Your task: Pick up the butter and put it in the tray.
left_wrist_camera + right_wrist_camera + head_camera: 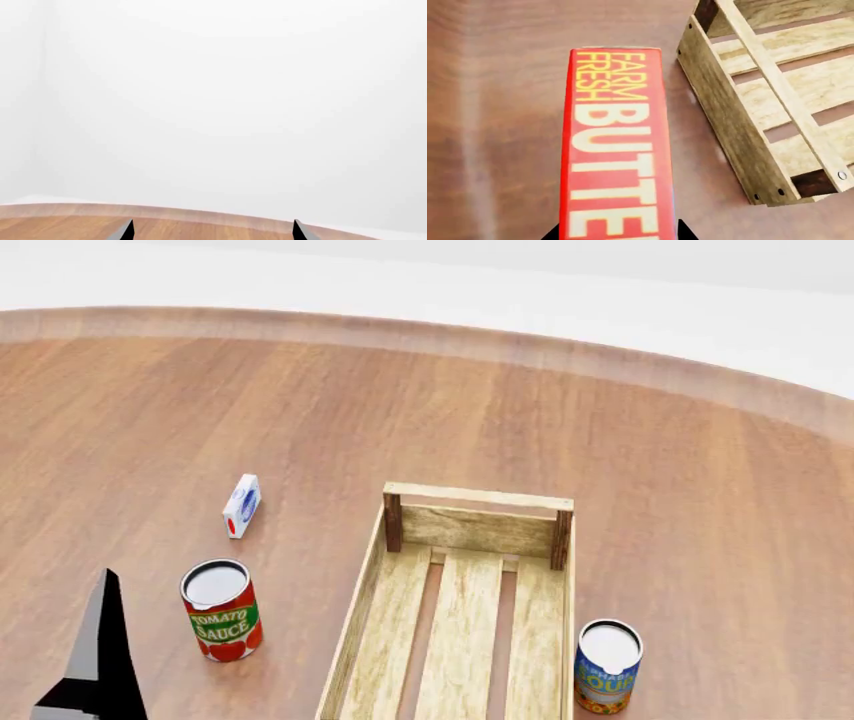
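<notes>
The butter (616, 145), a red carton with yellow and white "FARM FRESH BUTTER" lettering, fills the middle of the right wrist view. My right gripper (620, 233) is shut on it, with a dark fingertip pressed against each long side. The tray (747, 100), a light-wood slatted crate, lies just beside the butter. It also shows in the head view (363, 600), with nothing in it. The butter and the right gripper are out of the head view. My left gripper (213, 231) is open and empty over the table, and one of its fingers (104, 640) shows in the head view at the lower left.
A tomato sauce can (220, 610) stands left of the tray. A small white-blue-red carton (242, 505) lies beyond that can. A blue and yellow can (607, 665) stands at the tray's right side. The round wooden table (534, 410) ends at a curved far edge before a white wall.
</notes>
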Tool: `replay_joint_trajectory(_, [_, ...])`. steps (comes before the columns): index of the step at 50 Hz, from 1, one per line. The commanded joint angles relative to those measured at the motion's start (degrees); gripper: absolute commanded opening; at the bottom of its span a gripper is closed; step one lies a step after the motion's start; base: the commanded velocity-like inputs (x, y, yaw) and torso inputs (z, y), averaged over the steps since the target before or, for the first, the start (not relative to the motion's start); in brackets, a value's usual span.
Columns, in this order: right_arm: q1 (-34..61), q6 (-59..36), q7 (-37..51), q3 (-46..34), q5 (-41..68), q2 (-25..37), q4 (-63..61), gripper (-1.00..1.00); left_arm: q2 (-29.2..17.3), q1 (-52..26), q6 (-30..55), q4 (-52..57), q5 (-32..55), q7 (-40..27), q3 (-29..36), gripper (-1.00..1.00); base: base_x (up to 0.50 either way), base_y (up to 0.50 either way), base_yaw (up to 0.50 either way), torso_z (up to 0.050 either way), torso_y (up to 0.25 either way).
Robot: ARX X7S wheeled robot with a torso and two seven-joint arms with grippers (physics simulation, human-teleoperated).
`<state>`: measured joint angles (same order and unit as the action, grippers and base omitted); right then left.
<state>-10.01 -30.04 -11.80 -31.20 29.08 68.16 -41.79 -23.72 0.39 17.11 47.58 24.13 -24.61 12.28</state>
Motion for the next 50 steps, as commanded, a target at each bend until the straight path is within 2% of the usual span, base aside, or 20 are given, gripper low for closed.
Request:
replay_joint_trajectory(1, [-12.7, 17.1, 13.2, 7.4, 5.7, 12.2, -8.2, -1.00, -0.3, 0.0, 0.1, 0.4, 0.4, -0.3, -0.1, 1.00, 0.00, 0.00, 0.00, 0.000, 0.000])
replay_joint_trajectory(8, [-18.8, 31.2, 23.1, 6.3, 5.1, 21.8, -9.4, -1.00, -0.3, -0.1, 0.3, 0.6, 0.2, -0.5, 0.5, 1.00, 0.00, 0.00, 0.00, 0.000, 0.001])
replay_joint_trajectory(22, [-17.5, 40.0, 31.4, 7.1, 5.8, 21.8, -9.4, -1.00, -0.6, -0.2, 0.2, 0.7, 0.5, -0.8, 0.6, 1.00, 0.00, 0.00, 0.00, 0.000, 0.000])
replay_joint_trajectory(25, [-17.0, 39.0, 33.2, 7.6, 5.7, 21.8, -9.0, -1.00, -0.7, -0.3, 0.4, 1.0, 0.6, -1.0, 0.5, 1.00, 0.00, 0.00, 0.00, 0.000, 0.000])
replay_joint_trajectory(27, [-16.4, 38.2, 35.9, 8.2, 7.9, 21.8, -8.8, -1.00, -0.7, -0.3, 0.3, 1.0, 0.8, -1.1, 0.3, 1.00, 0.00, 0.00, 0.00, 0.000, 0.000])
replay_joint_trajectory(37, [-15.1, 49.4, 42.8, 9.4, 14.8, 21.8, -4.1, -1.00, -0.8, -0.3, 0.1, 0.8, 0.7, -1.2, 0.5, 1.00, 0.00, 0.00, 0.00, 0.000, 0.001])
replay_joint_trajectory(44, [-13.2, 51.1, 50.3, 11.4, 16.3, 21.8, -2.4, -1.00, -0.9, -0.4, 0.0, 0.7, 0.9, -1.3, 0.6, 1.00, 0.00, 0.00, 0.00, 0.000, 0.000])
replay_joint_trajectory(48, [-12.0, 55.5, 51.6, 12.6, 19.4, 21.8, -0.6, -1.00, -1.0, -0.4, -0.1, 0.6, 0.7, -1.3, 0.8, 1.00, 0.00, 0.00, 0.00, 0.000, 0.003])
replay_joint_trajectory(50, [-11.0, 54.7, 52.6, 13.7, 20.5, 21.8, -0.9, -1.00, -1.0, -0.4, 0.1, 0.8, 0.9, -1.4, 0.8, 1.00, 0.00, 0.00, 0.00, 0.000, 0.000])
